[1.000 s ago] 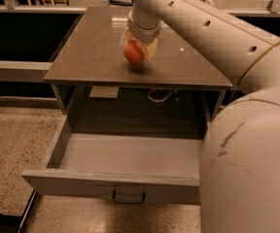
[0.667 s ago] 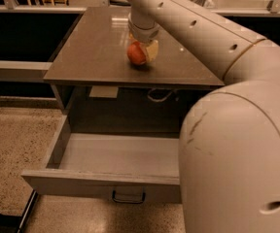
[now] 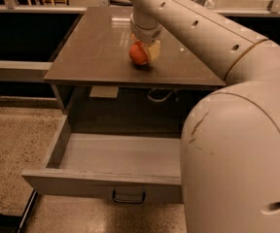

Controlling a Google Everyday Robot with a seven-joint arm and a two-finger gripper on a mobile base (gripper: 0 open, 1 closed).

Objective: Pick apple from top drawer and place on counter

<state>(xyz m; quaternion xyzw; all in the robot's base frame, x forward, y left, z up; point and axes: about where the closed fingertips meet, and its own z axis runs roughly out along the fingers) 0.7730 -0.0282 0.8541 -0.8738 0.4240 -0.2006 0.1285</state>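
The red-orange apple (image 3: 138, 54) is at the counter (image 3: 96, 52) surface, near its middle, between the pale, opening fingers of my gripper (image 3: 144, 54). The gripper comes down from above and is opening around the apple. I cannot tell whether the apple rests on the slab or hangs just over it. The top drawer (image 3: 108, 161) is pulled out below the counter, with its black handle (image 3: 128, 197) at the front. The drawer's visible floor holds nothing; my arm hides its right part.
My large white arm (image 3: 237, 130) fills the right side of the view. A white label (image 3: 103, 92) and a loose cable (image 3: 159, 97) sit under the counter edge. Speckled floor (image 3: 13, 135) lies to the left. Dark shelving stands behind.
The arm has swung closer and fills more of the right side. The apple and gripper stay at about the same spot on the counter, perhaps slightly lower.
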